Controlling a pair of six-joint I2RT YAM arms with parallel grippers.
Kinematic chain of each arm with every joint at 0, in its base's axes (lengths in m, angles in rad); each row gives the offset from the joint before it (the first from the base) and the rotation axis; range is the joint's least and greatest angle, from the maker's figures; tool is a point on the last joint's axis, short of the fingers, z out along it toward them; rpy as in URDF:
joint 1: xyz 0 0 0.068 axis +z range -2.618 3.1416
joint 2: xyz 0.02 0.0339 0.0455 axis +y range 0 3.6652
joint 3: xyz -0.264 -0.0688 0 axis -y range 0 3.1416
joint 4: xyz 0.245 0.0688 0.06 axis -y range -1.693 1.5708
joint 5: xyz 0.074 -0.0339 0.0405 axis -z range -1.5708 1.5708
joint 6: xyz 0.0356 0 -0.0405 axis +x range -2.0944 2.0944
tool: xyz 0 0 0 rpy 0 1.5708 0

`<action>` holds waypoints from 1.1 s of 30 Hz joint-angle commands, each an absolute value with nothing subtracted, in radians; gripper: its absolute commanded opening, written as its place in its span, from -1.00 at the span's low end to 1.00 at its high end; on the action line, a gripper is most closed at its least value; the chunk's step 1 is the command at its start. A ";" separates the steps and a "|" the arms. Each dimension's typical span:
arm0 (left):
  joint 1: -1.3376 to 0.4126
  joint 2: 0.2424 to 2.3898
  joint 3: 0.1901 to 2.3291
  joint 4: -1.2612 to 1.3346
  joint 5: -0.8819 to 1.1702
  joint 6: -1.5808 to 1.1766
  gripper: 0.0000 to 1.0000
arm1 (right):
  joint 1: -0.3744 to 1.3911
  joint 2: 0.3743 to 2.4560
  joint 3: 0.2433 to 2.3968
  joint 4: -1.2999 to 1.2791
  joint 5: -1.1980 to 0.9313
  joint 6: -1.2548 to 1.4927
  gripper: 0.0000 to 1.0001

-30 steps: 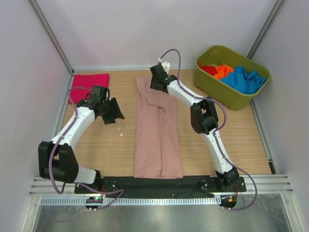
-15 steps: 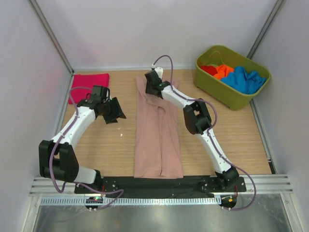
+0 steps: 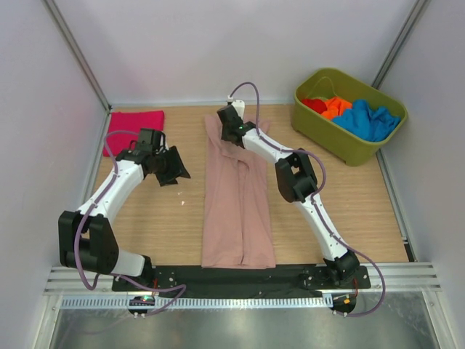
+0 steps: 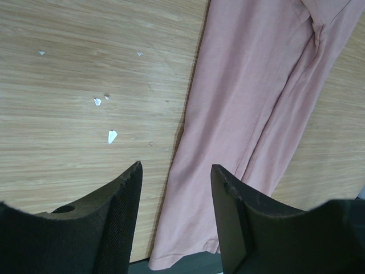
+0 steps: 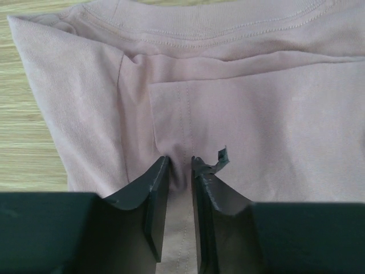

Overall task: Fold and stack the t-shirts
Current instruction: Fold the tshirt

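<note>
On the wooden table (image 3: 167,218), pale walls (image 3: 218,51) around, the right pincer (image 5: 179,162) pinches the dusty-pink t-shirt (image 5: 274,114) while the left pincer (image 4: 175,168) hangs open.

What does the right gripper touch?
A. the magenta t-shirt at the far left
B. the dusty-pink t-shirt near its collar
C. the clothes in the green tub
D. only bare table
B: the right gripper pinches a fold of the dusty-pink t-shirt just below its collar.
</note>
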State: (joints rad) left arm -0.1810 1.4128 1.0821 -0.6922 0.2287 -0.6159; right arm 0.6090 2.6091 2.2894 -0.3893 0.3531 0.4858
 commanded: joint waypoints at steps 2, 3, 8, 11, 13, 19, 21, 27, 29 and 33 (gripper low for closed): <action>-0.179 1.416 1.078 -0.664 0.249 -0.597 0.06 | 0.615 2.618 2.362 -0.371 0.347 0.474 -0.38; -0.179 1.413 1.078 -0.664 0.249 -0.598 0.05 | 0.617 2.620 2.361 -0.373 0.342 0.476 -0.38; -0.178 1.414 1.077 -0.666 0.244 -0.597 0.05 | 0.618 2.625 2.362 -0.368 0.338 0.486 -0.55; -0.178 1.416 1.078 -0.666 0.244 -0.597 0.05 | 0.618 2.622 2.370 -0.362 0.336 0.483 -0.77; -0.179 1.416 1.077 -0.664 0.242 -0.597 0.05 | 0.617 2.619 2.376 -0.362 0.345 0.477 -0.90; -0.178 1.416 1.075 -0.664 0.241 -0.598 0.05 | 0.611 2.585 2.372 -0.365 0.382 0.456 -0.98; -0.179 1.416 1.075 -0.666 0.238 -0.598 0.05 | 0.611 2.568 2.362 -0.364 0.394 0.448 -0.98; -0.179 1.416 1.075 -0.666 0.232 -0.597 0.05 | 0.585 2.406 2.206 -0.318 0.449 0.442 -0.97; -0.178 1.411 1.074 -0.667 0.224 -0.597 0.05 | 0.555 2.298 2.059 -0.258 0.457 0.451 -0.97; -0.176 1.407 1.075 -0.666 0.219 -0.598 0.05 | 0.494 2.125 1.817 -0.155 0.474 0.449 -0.97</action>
State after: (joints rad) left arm -0.1810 1.4128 1.0786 -0.6914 0.2241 -0.6159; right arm 0.5529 2.3047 1.9064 -0.2935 0.4103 0.4500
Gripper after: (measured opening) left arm 0.527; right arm 0.034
